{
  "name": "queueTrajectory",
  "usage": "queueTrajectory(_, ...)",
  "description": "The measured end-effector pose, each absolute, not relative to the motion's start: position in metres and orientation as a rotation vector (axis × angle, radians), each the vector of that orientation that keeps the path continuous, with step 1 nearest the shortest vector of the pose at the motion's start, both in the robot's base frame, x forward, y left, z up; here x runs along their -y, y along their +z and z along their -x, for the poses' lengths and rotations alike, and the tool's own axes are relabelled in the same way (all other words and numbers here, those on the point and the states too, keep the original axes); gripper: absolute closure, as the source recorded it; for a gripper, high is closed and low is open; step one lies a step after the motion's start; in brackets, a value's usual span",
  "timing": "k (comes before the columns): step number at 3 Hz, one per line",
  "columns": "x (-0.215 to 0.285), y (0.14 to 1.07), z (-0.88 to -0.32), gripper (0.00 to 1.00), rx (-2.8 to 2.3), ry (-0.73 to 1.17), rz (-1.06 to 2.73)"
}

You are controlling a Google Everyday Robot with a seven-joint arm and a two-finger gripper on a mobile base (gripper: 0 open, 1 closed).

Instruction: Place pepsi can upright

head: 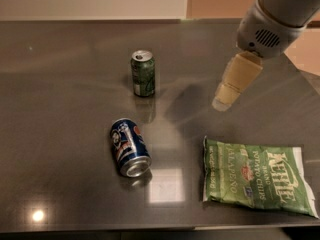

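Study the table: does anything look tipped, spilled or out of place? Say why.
The pepsi can lies on its side on the table, whereas the green can behind it stands upright. No spill shows. The chip bag lies flat. The gripper hangs right of the green can, clear of both cans.

Two cans, one chip bag, one claw upper-right.

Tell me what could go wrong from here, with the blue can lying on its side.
1. The pepsi can lies on its side on the smooth table; a nudge from the gripper, which hovers near the chip bag, might roll it away.
2. The green can stands upright close behind it; the arm could knock it over on approach.
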State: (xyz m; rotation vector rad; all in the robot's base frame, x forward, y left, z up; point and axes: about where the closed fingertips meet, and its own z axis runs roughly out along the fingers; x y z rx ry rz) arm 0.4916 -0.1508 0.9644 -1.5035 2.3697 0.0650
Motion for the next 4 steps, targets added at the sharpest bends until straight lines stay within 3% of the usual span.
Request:
queueTrajectory(2, 0.062, 0.939, -0.518, 0.00, -2.565, 0.182, 1.191)
queueTrajectory(4, 0.056, 0.936, -0.517, 0.00, -2.610, 0.193, 1.163)
